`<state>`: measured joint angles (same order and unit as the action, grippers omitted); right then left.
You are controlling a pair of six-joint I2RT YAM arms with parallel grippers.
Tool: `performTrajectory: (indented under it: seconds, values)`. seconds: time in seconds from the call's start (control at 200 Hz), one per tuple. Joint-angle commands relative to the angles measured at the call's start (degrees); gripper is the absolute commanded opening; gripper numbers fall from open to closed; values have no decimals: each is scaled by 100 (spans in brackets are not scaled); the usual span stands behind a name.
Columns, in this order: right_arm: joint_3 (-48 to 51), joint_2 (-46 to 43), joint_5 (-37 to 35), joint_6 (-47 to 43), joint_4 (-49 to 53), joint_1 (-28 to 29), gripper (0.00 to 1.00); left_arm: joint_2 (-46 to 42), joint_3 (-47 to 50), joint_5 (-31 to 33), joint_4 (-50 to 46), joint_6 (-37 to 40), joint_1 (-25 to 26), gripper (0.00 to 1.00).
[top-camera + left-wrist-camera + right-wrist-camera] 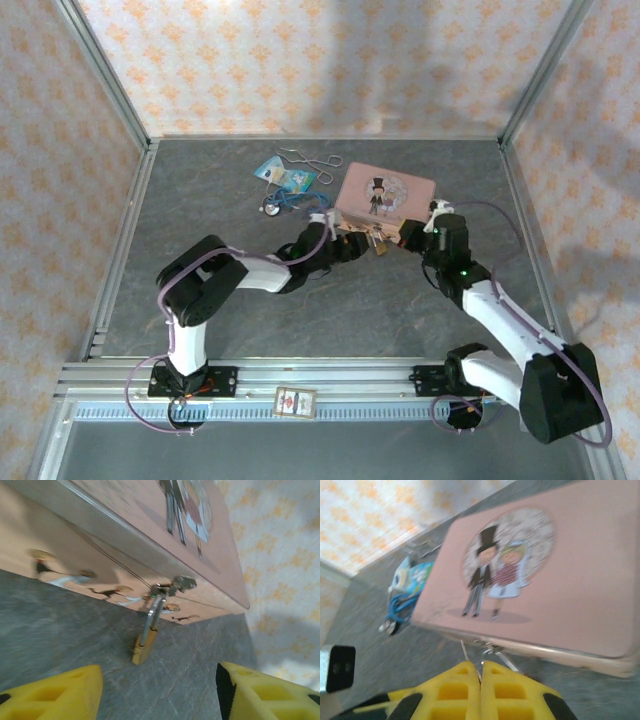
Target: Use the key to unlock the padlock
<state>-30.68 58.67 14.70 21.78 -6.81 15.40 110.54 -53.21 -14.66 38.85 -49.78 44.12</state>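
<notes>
Left claw (159, 692), wrist view: the two yellow fingers (52, 695) stand well apart with bare desk (65, 630) between them and nothing in their hold. They face the padlock (143, 649), which lies ahead of the gap and apart from both fingers. Right claw (481, 664), wrist view: its yellow fingers are pressed together along a single seam. A thin silvery strip (464, 652) rises from just ahead of the tips toward the latch, and whether the tips pinch it cannot be told. Padlock: small brass body hung by a thin silvery shackle (154, 611) from the latch (176, 585) on the near long side of the pink tin box (388, 190). It is tilted, with its lower end down at the desk surface; contact with the surface cannot be confirmed. In the overhead view the box sits right of the desk's centre, closer to the far edge than the near one, its lid picture of a couple facing up. Both claws stand at its near side, the left one from the left, the right one from the right. Toward the far edge, left of the box, lie a blue corded item (288, 198), a printed card (283, 172) and bent wire loops (305, 158).
</notes>
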Motion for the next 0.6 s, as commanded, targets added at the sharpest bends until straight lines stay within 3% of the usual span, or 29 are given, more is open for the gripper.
performTrajectory:
  seconds: [0.0, 0.235, 0.4, 0.596]
  values:
    - [96, -267, -709, -230, 338, -160, 0, 459, -565, 430, -1084, 365, 202, 61]
    - [211, -539, -428, -313, 30, -249, 0, 1179, -1486, 926, -1860, 535, 352, 61]
    - [263, -542, -211, -259, -152, -252, 0, 1588, -1932, 1049, -1859, 513, 368, 60]
    - [449, -518, -81, -84, -311, -258, 0, 1800, -2102, 1099, -1786, 469, 369, 26]
